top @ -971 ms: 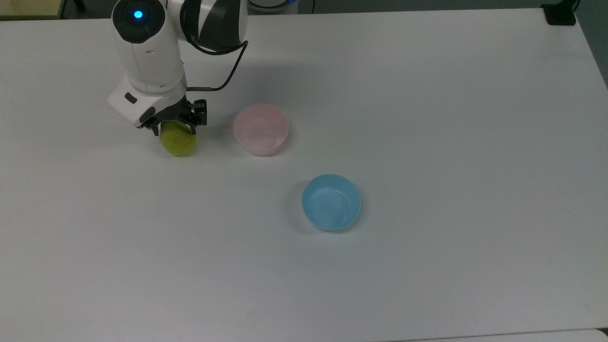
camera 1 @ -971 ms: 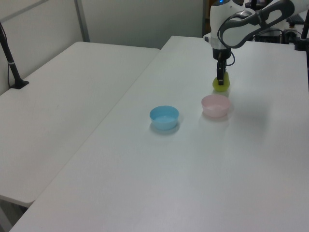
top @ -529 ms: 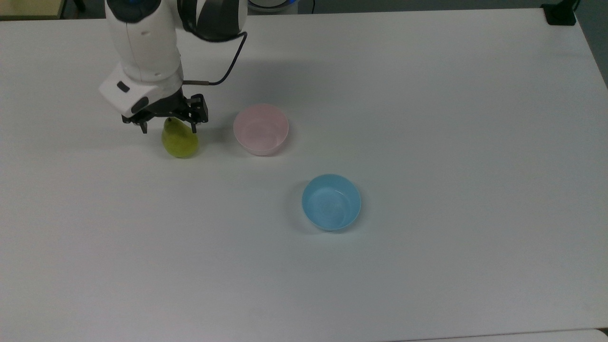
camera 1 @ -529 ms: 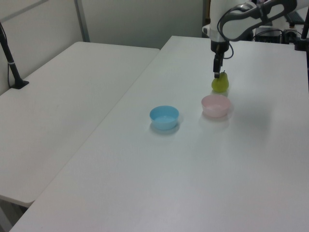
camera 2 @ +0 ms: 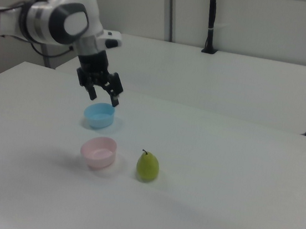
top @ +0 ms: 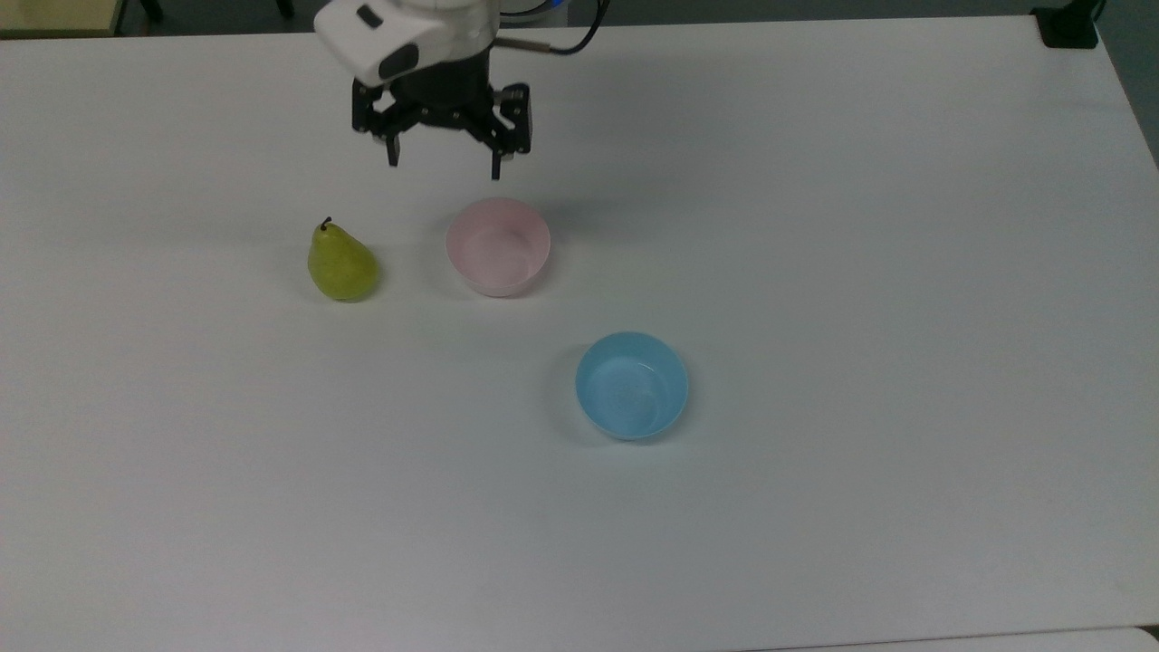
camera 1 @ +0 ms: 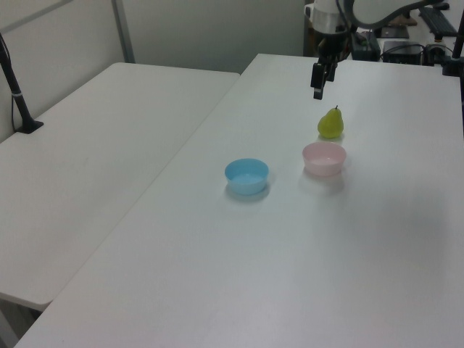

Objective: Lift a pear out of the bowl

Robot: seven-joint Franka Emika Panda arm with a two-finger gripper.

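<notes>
Seen from the top view, hanging with fingers wide apart and empty, gripper (top: pixel 442 166) now lifted away from pear (top: pixel 341 264) standing beside pink bowl (top: pixel 497 246); in the left view, sitting alone, job looking done.

arm (camera 2: pixel 58 19): white shells, dark grey joint bands
gripper (top: pixel 443 163): black linkage, two slim fingers
cable (top: pixel 579 36): thin, black

No readable text, labels, brand marks, numbers or signs appear on anything in these views.
</notes>
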